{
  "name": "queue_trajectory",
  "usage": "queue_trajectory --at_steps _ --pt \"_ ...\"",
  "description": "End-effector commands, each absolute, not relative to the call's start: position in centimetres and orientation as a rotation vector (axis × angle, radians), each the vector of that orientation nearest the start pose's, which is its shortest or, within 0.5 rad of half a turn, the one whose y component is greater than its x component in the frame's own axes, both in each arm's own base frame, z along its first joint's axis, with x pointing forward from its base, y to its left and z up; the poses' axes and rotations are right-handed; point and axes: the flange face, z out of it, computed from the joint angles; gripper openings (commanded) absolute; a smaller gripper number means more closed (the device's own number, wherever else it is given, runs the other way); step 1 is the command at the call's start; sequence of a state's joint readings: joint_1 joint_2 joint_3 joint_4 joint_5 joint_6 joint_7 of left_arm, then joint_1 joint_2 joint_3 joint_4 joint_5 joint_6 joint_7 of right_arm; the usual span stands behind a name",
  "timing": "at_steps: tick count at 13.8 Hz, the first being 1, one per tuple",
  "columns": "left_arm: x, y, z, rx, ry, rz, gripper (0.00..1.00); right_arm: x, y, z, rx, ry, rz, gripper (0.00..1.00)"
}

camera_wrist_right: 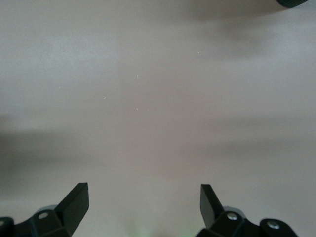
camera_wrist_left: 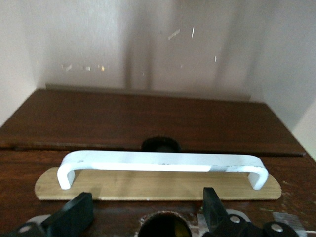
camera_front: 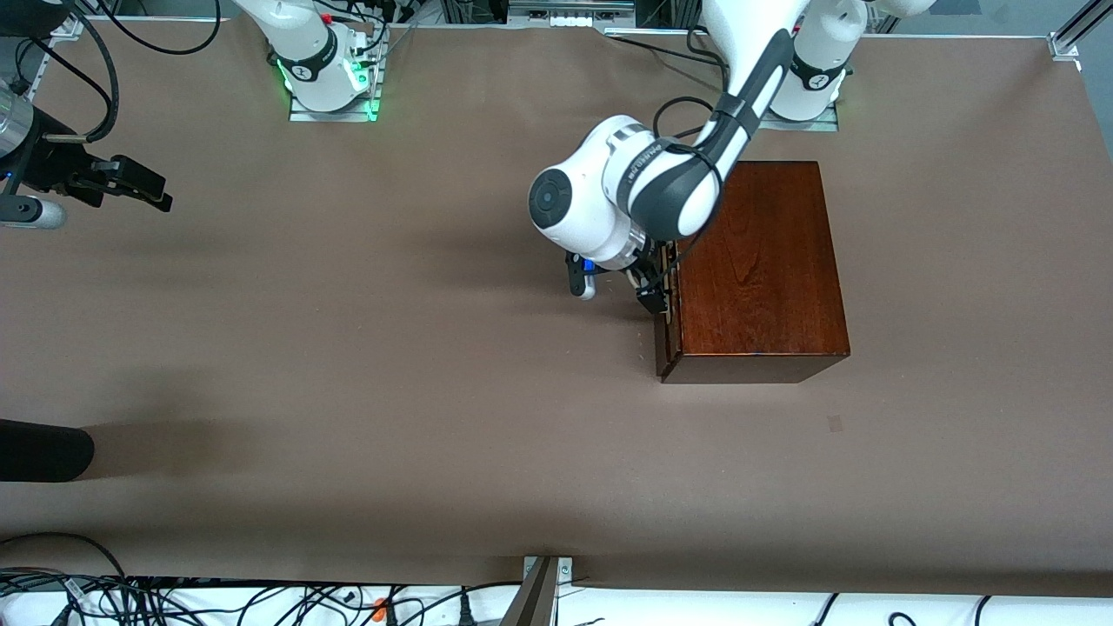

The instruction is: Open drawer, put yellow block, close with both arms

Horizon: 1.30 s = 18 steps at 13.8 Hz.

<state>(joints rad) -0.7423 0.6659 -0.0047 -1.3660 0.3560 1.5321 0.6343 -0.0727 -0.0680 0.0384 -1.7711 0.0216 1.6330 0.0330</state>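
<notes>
The left gripper [camera_front: 654,291] sits at the drawer [camera_front: 668,304] front, its fingers [camera_wrist_left: 74,213] spread wide and apart from the white loop handle [camera_wrist_left: 163,162], holding nothing. The drawer is shut in the glossy brown box [camera_front: 761,269], which stands toward the left arm's end of the table [camera_front: 348,365]. The right gripper [camera_front: 143,187] waits over the table edge at the right arm's end, spread wide and empty. Brown covering runs bare and flat between the two, and broad open surface lies nearer the front camera. The yellow block cannot be seen.
</notes>
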Motion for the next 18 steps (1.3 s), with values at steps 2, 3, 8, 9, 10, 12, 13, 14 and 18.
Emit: queue_trajectory --at_steps 2,3,8,9,10,12,13,14,18 --pt "49.8 -43.2 31.5 -1.991 1.671 0.657 1.0 53.1 -1.5 57.6 -3.113 0.101 0.151 1.0" --pt "49.4 -43.9 31.6 -2.018 1.639 0.636 1.0 53.1 -1.4 57.6 -3.114 0.098 0.151 1.0" --pt "46.4 -51.4 37.1 -2.595 1.235 0.382 1.0 53.1 -1.5 57.6 -3.112 0.101 0.151 1.0" --pt "46.7 -51.4 39.3 -2.749 1.014 0.352 1.0 53.1 -1.4 57.6 -3.112 0.098 0.151 1.0" --pt "46.9 -51.1 42.1 -2.834 0.831 0.293 1.0 53.1 -1.5 57.6 -3.112 0.101 0.151 1.0" --pt "46.8 -50.0 47.4 -2.934 0.553 0.175 1.0 53.1 -1.5 57.6 -3.112 0.098 0.15 1.0" --pt "47.7 -48.3 49.8 -2.975 0.379 0.124 1.0 53.1 -1.5 57.7 -3.112 0.098 0.148 1.0" --pt "48.5 -46.1 52.1 -2.995 0.24 0.102 1.0 53.1 -1.5 57.7 -3.112 0.098 0.148 1.0" --pt "53.0 -33.7 59.5 -3.028 -0.116 0.111 1.0 53.0 -1.5 57.7 -3.112 0.098 0.15 1.0"
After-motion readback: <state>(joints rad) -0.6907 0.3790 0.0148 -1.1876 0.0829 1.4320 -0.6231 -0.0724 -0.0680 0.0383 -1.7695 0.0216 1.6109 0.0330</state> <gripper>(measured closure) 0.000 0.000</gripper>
